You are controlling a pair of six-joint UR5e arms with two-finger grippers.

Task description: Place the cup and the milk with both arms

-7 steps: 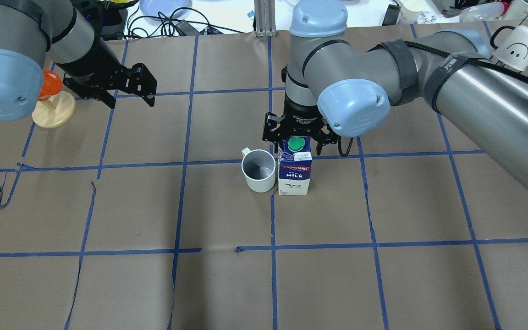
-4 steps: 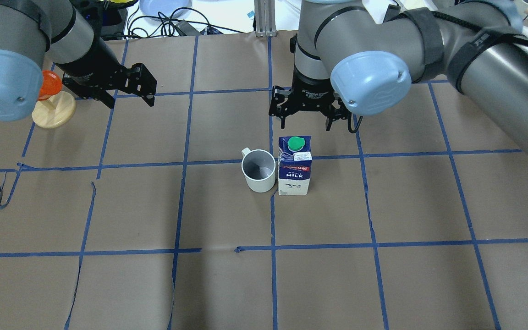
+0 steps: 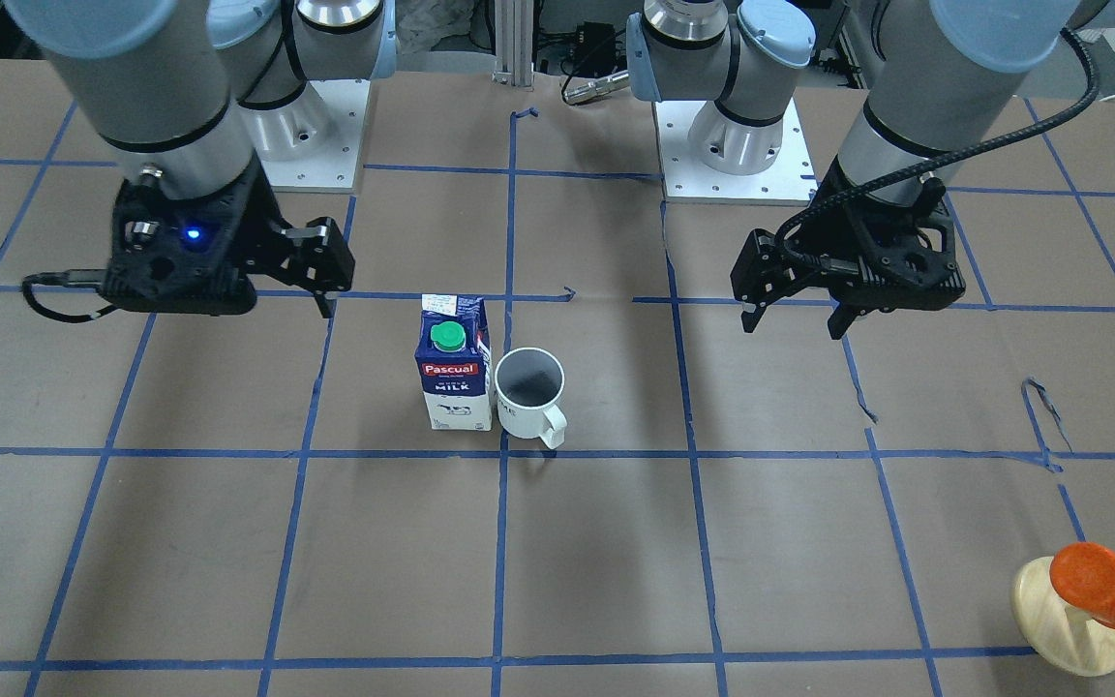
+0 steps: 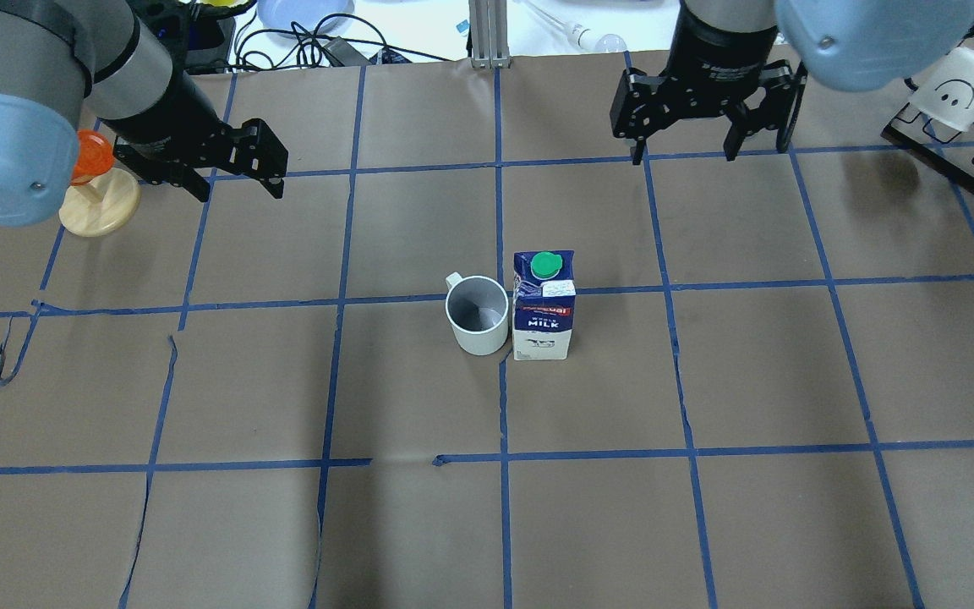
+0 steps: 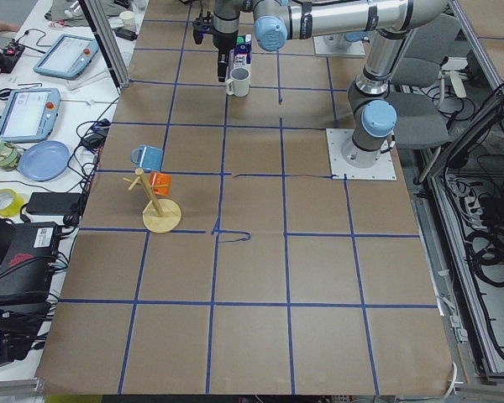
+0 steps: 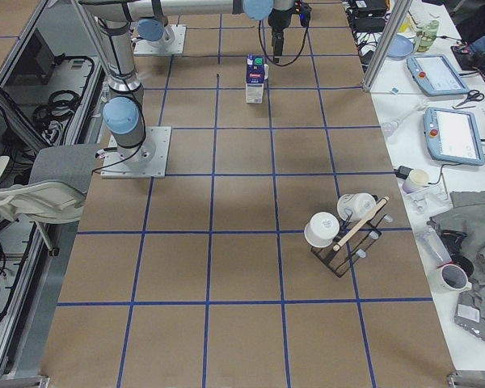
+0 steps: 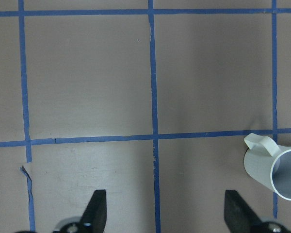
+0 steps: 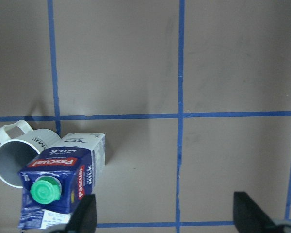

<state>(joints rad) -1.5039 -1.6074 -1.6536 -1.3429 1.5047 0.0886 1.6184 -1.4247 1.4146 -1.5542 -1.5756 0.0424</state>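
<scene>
— Starting from the near edge of the brown paper-covered table with its blue tape grid (image 4: 419,524), what is met first?

— The white ceramic mug with the grey inside (image 4: 477,315) and the blue-and-white milk carton with the green cap (image 4: 544,306) are met first. Both are stood upright, about midway between the left and right edges and well in from the near and far edges. The mug is set just beside the carton, on its left, with the handle turned toward the far edge and the left. Whether the two touch cannot be told.

— Is either one held?

— Neither is. Farther on, toward the far edge, the left gripper (image 4: 238,188) is seen with its fingers spread and nothing between them, well apart from the mug. The right gripper (image 4: 686,155) is likewise spread wide and empty, raised well apart from the carton and nearer the far edge.

— And beyond them?

— An orange cup-like piece on a round wooden stand (image 4: 96,156) is seen close to the far edge, left of the left gripper. A dark rack hung with white smiley-face mugs (image 4: 943,167) is seen close to the far edge on the right side. Neither is counted as part of the job.

— How much is judged done?

— The placing of both things is judged finished, since each is set down and let go. Little is thought to be left beyond the arms being parked.
</scene>
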